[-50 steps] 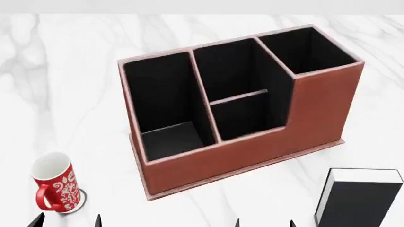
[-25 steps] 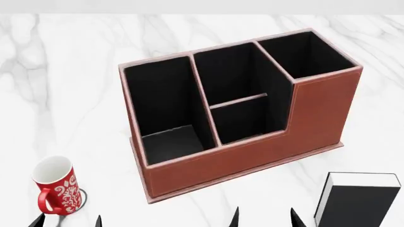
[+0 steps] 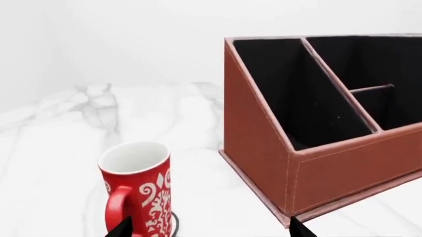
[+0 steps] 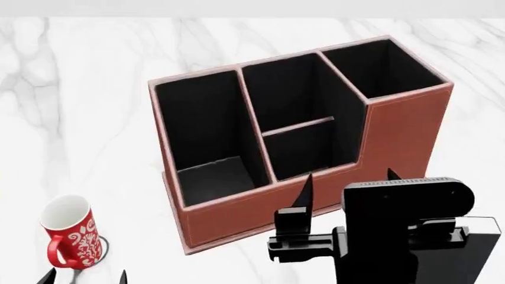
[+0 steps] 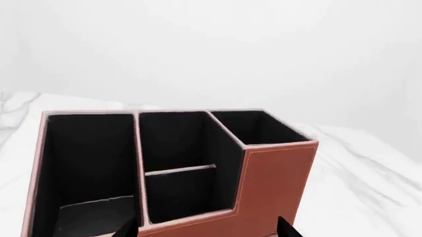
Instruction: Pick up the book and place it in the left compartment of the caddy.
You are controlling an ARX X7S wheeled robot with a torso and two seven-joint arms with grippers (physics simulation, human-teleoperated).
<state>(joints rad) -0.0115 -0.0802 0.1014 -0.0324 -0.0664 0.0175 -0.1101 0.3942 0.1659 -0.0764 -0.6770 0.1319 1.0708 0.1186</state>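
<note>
Since half a second ago your right gripper (image 4: 347,183) has risen into the head view, jaws apart and empty, hiding most of the book (image 4: 481,251), which stands untouched right of the caddy (image 4: 394,142). The left gripper (image 4: 85,276) waits apart by the mug (image 4: 70,232); the left compartment (image 4: 207,127) is empty.

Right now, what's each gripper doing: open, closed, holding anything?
Left gripper: open, holding nothing, low near the mug.
Right gripper: open, holding nothing, raised in front of the caddy; the book sits behind it, ungrasped.
</note>
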